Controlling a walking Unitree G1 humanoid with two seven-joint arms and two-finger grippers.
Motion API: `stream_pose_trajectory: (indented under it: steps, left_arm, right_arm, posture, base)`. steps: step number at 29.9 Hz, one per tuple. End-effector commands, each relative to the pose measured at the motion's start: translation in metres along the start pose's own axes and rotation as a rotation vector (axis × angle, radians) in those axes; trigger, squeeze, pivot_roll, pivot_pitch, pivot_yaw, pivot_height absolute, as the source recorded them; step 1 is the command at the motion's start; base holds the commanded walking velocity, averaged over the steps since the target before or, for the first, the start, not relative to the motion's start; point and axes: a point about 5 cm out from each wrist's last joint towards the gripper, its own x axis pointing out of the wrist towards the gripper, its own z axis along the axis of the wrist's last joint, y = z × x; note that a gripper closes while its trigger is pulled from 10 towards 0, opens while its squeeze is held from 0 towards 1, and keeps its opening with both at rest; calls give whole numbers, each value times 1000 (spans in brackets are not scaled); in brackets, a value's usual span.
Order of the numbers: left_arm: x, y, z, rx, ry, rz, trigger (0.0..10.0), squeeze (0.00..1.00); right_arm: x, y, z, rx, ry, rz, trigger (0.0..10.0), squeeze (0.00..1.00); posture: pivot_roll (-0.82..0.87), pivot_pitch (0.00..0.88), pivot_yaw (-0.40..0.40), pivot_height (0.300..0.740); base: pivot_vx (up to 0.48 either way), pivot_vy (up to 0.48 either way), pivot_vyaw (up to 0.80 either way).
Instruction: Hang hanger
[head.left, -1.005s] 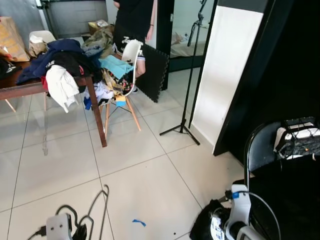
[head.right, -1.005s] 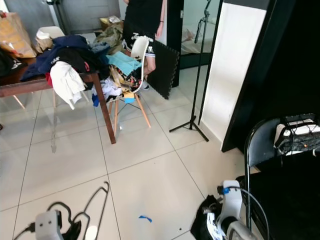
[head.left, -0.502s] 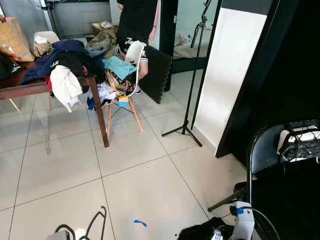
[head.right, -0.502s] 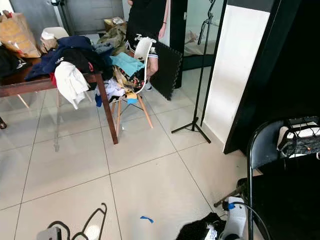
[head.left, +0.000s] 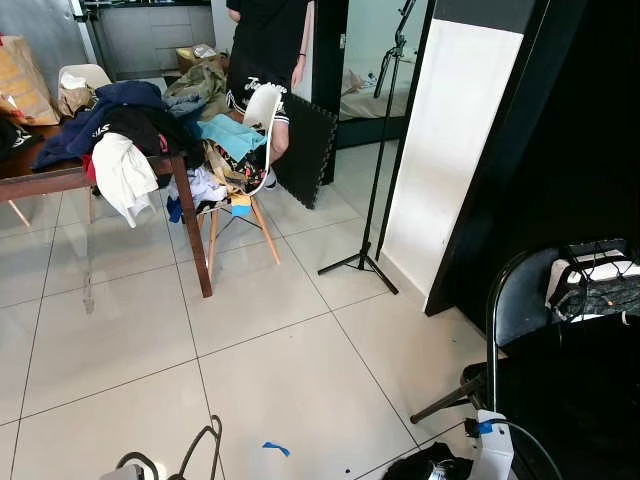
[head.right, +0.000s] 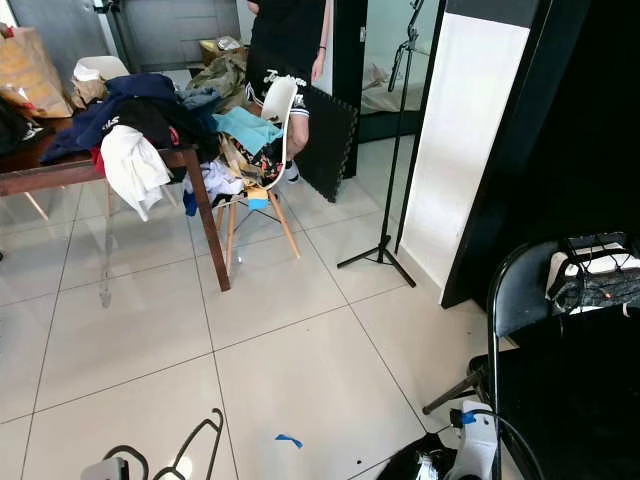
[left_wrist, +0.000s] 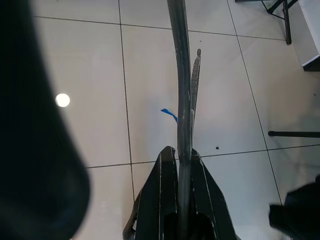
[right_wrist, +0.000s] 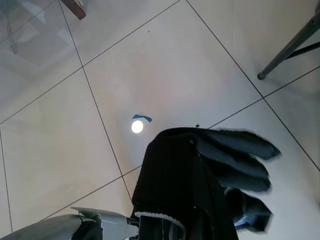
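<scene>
Left eye view: a room floored in pale square tiles with dark grout lines. A wooden counter at the upper left carries a heap of clothes; just beside it stands a white chair also loaded with garments, and a person in black stands behind the chair. A black stand on 3 feet rises near a white panel with a black frame. A black folding chair fills the lower right. The middle of the floor is open tile, marked by 1 scrap of blue tape.

Right eye view: the black hanger shows at the lower edge, left of centre, above the tiles.

Left wrist view: the left hand is clenched on the hanger, whose thin black bar runs out between the 2 fingers over the floor; the blue tape lies on the floor beyond it.

Right wrist view: the right hand grasps a black garment that drapes over it, above the tiles and near the blue tape.
</scene>
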Motion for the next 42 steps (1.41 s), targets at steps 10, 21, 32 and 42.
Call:
stream_pose_trajectory:
  steps: [10, 21, 32, 42]
  left_arm:
    - [2, 5, 2, 10, -20, -1, 10000, 0]
    - [4, 5, 1, 10, -20, -7, 10000, 0]
    - [4, 7, 0, 7, -22, -4, 10000, 0]
    - [5, 8, -1, -15, -15, 15, 10000, 0]
  right_arm:
    - [0, -2, -1, -30, 21, 8, 10000, 0]
    - [1, -1, 1, -27, 7, 13, 10000, 0]
    - [1, -2, 2, 4, 2, 9, 10000, 0]
    - [1, -7, 3, 89, -4, -30, 10000, 0]
  posture:
    - [23, 0, -45, 740]
    - [22, 0, -41, 740]
    - [23, 0, -42, 740]
    - [25, 0, -44, 740]
  base:
    - [0, 0, 786]
    - [0, 0, 743]
    - [0, 0, 52]
    - [0, 0, 0]
